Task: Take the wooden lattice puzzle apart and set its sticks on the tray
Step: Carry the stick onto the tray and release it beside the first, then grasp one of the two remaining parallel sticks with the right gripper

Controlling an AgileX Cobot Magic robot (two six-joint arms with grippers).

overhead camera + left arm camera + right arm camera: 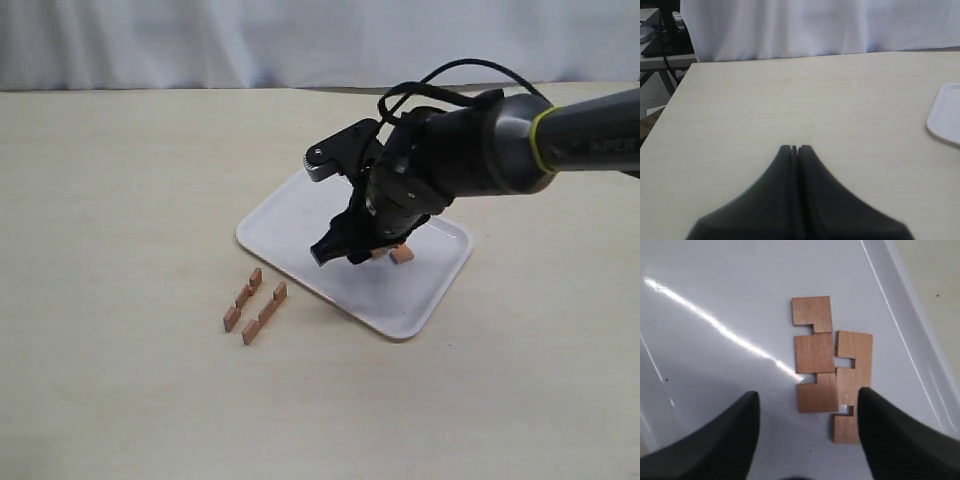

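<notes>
One stick lay flat on the tray directly beneath the right tool. Its notches faced away from a second stick, long edges touching. One finger hid part of the second. In the exterior view both showed just behind the tool tip. Right tool was released: jaws spread wide, gripping nothing, hovering low over the tray. 2 more sticks stood on edge on the desk, side by side w/ a gap btwn them, off the tray and out ahead of the tool's tip. Left tool was clenched, fingers pressed together, empty, above bare desk. A tray corner showed well apart from it. Right arm carried white lettering, "PIPER", near the pic's edge.
</notes>
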